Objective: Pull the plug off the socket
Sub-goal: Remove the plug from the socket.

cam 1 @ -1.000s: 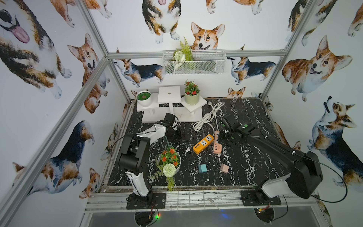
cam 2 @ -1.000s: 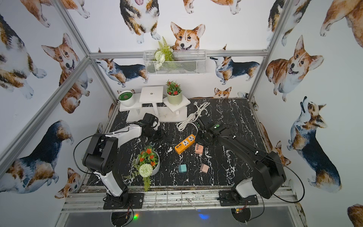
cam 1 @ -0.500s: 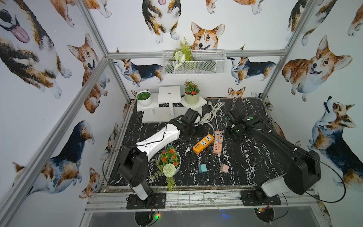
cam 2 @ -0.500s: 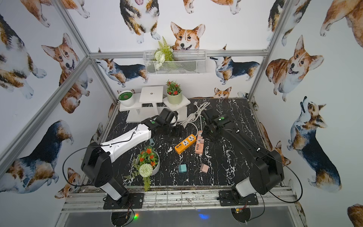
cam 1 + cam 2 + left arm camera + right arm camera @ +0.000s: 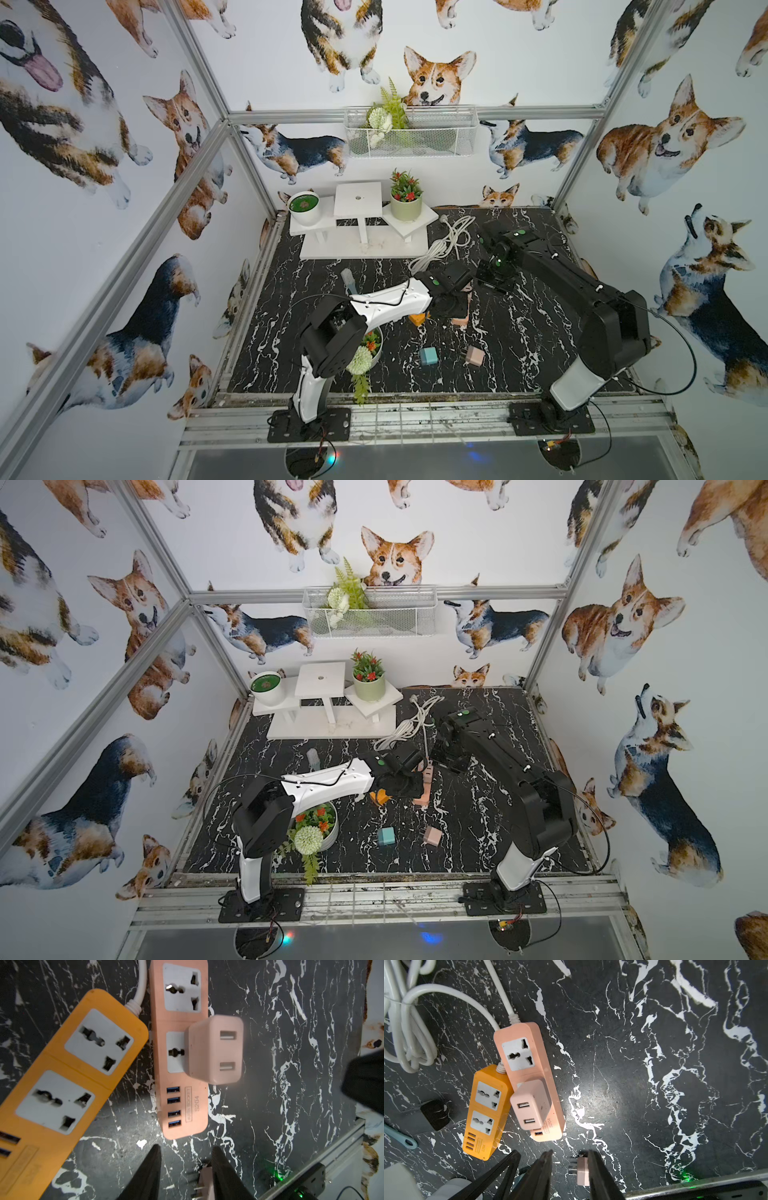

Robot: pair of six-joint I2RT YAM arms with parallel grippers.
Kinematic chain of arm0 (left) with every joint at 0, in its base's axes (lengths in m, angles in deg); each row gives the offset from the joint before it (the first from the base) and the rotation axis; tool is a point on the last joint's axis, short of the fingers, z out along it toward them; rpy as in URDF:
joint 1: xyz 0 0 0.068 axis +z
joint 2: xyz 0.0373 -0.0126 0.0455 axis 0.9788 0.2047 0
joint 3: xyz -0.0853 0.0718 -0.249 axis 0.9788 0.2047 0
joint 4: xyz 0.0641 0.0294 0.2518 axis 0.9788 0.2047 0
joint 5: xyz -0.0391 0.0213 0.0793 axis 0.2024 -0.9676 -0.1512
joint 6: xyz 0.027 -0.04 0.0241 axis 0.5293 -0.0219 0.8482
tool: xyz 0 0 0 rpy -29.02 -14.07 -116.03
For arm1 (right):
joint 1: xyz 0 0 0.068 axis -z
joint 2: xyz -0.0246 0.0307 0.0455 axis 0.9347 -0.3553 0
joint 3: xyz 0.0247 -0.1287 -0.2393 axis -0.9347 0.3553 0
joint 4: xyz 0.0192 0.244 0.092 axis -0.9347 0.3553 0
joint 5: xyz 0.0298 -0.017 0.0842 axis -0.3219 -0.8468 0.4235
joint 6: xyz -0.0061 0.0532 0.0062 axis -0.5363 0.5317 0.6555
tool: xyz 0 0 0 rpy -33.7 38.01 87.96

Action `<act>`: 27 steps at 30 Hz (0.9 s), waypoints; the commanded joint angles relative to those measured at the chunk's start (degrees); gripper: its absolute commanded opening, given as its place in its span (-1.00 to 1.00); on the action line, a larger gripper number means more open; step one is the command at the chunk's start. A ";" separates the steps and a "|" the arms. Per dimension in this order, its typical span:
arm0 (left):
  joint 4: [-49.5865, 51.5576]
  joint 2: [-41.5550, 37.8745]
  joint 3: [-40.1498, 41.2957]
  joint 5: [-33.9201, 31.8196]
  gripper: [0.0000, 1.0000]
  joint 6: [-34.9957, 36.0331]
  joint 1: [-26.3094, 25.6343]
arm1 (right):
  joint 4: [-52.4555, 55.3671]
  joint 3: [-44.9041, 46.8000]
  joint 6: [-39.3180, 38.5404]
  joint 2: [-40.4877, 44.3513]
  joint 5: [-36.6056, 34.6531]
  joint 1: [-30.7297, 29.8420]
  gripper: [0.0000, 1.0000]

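Observation:
A pink power strip (the socket) (image 5: 180,1105) lies on the black marble table, and a pink two-port charger plug (image 5: 214,1049) sits in its second outlet. My left gripper (image 5: 186,1148) hovers just off the strip's USB end, open, with nothing between its fingers. My right gripper (image 5: 570,1152) hangs higher over the same end of the socket (image 5: 529,1059), open and empty; the plug (image 5: 529,1105) stands upright ahead of it. In both top views the left wrist (image 5: 451,305) covers most of the strip (image 5: 463,318), and the right gripper (image 5: 490,276) is close beside it.
An orange power strip (image 5: 62,1076) lies against the pink one. A loose pink adapter (image 5: 582,1171) and a teal block (image 5: 428,356) lie nearer the front. Coiled white cable (image 5: 446,243), a flower bowl (image 5: 316,825) and a white shelf with pots (image 5: 357,216) stand around.
My left arm swung from the back left across to the strips, and its jaws narrowed. My right gripper lifted slightly toward the back and opened a little.

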 commanded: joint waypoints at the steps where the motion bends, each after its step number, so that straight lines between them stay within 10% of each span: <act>1: 1.29 2.39 -0.73 -1.97 -0.21 -1.03 0.06 | 0.52 -1.42 -0.49 -1.80 2.30 0.29 -0.28; 27: -1.15 3.77 -3.55 -1.10 -0.21 -1.54 1.11 | -0.71 -2.27 -1.34 -6.06 5.19 0.90 -0.20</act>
